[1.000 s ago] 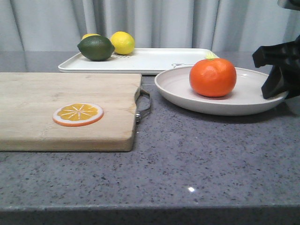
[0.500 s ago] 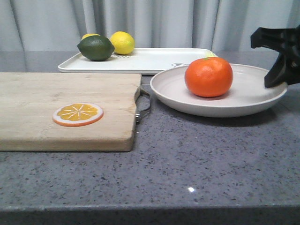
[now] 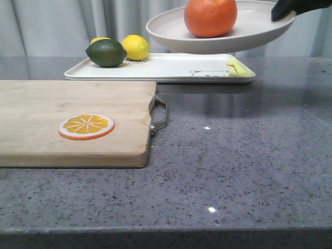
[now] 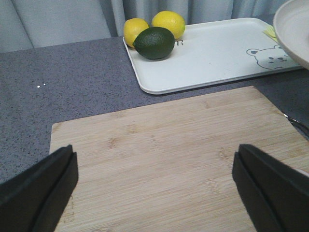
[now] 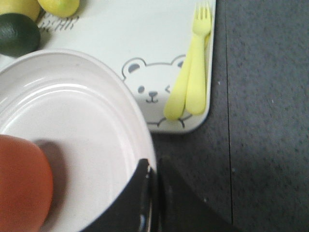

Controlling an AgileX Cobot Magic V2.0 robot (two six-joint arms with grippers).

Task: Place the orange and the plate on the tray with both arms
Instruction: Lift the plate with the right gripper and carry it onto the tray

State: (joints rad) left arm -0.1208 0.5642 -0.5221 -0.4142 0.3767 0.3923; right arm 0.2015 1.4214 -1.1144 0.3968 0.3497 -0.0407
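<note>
The off-white plate (image 3: 223, 36) hangs in the air above the white tray (image 3: 166, 67), with the orange (image 3: 210, 16) resting in it. My right gripper (image 3: 284, 11) is shut on the plate's right rim. In the right wrist view the plate (image 5: 82, 140) fills the near side with the orange (image 5: 21, 188) in it, and the gripper (image 5: 154, 169) pinches the rim over the grey counter beside the tray. My left gripper (image 4: 154, 179) is open and empty above the wooden cutting board (image 4: 169, 159); the plate's edge (image 4: 294, 29) shows there too.
On the tray lie a dark green lime (image 3: 106, 53), two lemons (image 3: 135, 47) and yellow cutlery (image 5: 190, 82). The cutting board (image 3: 72, 119) carries an orange slice disc (image 3: 86, 126) and has a metal handle (image 3: 161, 115). Curtains hang behind.
My right gripper has lifted the plate with the orange off the grey counter and carried it up and left, over the tray. The left side has not changed.
</note>
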